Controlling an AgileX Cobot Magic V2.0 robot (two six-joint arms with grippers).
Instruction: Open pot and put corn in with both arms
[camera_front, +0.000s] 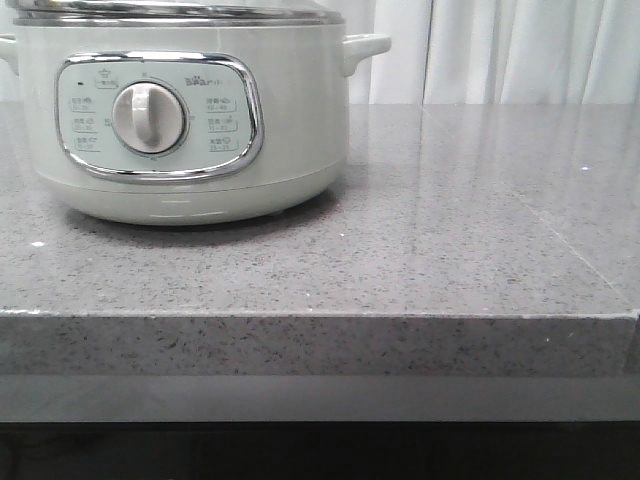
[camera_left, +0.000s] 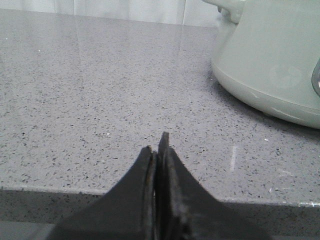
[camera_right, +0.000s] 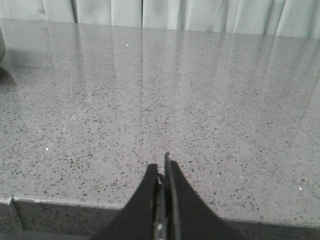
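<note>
Only the wrist views show both grippers' fingers (camera_left: 159, 150) (camera_right: 164, 167) pressed together; front shows the lidded pot (camera_front: 180, 120).

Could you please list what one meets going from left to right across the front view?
The pot's control panel with its round dial → the pot's right side handle → the bare grey speckled countertop with the white curtain behind it. No corn and no fingers appear in this view.

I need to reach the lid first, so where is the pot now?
The pot stands on the left of the grey counter in the front view, lid on.
</note>
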